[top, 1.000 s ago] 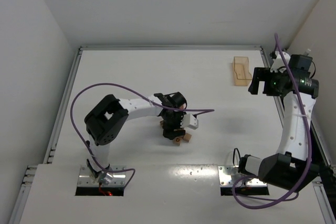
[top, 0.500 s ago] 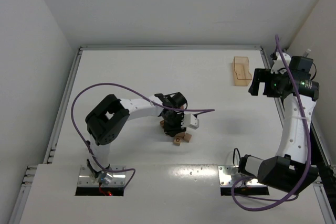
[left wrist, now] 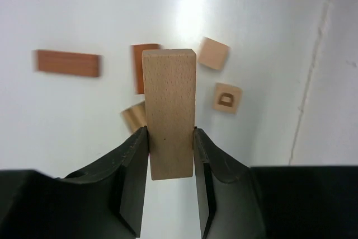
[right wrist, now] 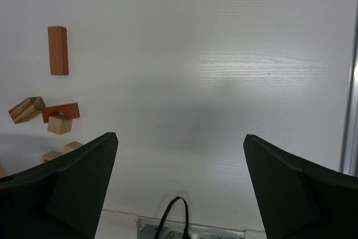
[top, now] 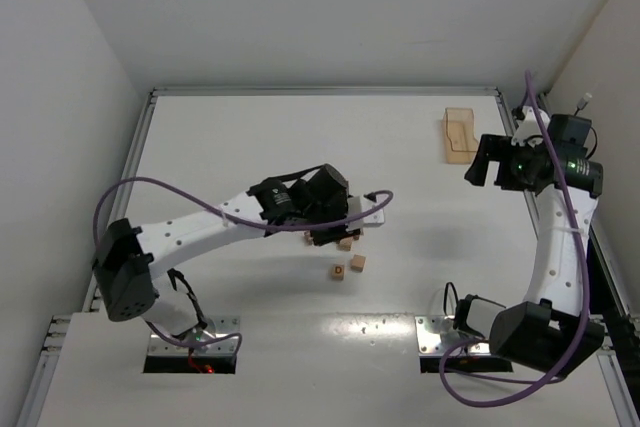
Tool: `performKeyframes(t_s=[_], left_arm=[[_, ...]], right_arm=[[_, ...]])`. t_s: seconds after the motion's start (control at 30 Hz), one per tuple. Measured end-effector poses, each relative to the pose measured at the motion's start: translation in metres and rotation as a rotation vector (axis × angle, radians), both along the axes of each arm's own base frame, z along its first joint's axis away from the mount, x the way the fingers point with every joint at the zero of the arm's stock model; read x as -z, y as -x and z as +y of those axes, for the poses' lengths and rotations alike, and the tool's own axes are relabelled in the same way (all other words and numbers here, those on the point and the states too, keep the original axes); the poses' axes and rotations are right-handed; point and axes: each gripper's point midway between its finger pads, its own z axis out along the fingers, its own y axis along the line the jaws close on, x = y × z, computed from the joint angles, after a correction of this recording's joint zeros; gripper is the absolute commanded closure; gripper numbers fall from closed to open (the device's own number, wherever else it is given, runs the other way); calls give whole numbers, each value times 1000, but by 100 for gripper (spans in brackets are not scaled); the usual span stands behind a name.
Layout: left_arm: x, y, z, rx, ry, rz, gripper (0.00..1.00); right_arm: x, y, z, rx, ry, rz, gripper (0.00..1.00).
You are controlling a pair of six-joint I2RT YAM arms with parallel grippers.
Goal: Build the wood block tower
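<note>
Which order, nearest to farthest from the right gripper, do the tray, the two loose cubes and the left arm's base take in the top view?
1. Tray: just left of the right gripper, back right corner.
2. Two loose cubes: mid-table, towards the near edge.
3. Left arm's base: near left edge.

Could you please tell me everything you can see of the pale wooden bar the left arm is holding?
The pale wooden bar is a plain, unlettered stick of light, fine-grained wood with square-cut ends. The black jaws of the left arm press its two long sides near one end; the other end juts out free. Beyond it, other blocks lie on the white table. The overhead view hides it.
</note>
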Motion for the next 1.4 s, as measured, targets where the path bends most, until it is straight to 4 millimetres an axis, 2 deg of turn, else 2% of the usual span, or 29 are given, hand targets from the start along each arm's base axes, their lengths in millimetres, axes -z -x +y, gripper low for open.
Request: performKeyframes(t_s=[0.1, 0.17, 0.27, 0.4, 0.5, 0.6, 0.8, 0.93, 1.03, 1.27, 1.4], left_arm=[[-41, -19, 3, -170, 70, -77, 100], [-60, -37, 11, -328, 105, -118, 100], [-73, -70, 33, -595, 152, -114, 100], [-78, -124, 76, -963, 224, -37, 100], [-62, -152, 97, -1157, 244, 48, 100], [-25, -162, 103, -1272, 206, 173, 100], [63, -159, 92, -1375, 55, 409, 100], [99, -153, 81, -1400, -6, 508, 100], [109, -158, 72, -1412, -4, 538, 100], [110, -188, 48, -1418, 75, 543, 100], [114, -194, 38, -1417, 91, 545, 100]], right_arm=[[6, -1, 3, 31, -42, 10, 7], [12, 0, 7, 56, -84, 30, 7], [19, -2, 10, 85, -133, 56, 7], [25, -7, 10, 128, -178, 83, 7], [25, -10, 11, 157, -205, 92, 7], [19, -13, 11, 178, -219, 81, 7], [8, -16, 8, 219, -227, 65, 7], [5, -17, 5, 234, -206, 63, 7], [5, -17, 3, 243, -199, 71, 7], [10, -18, 2, 245, -203, 92, 7], [12, -19, 3, 244, -205, 99, 7]])
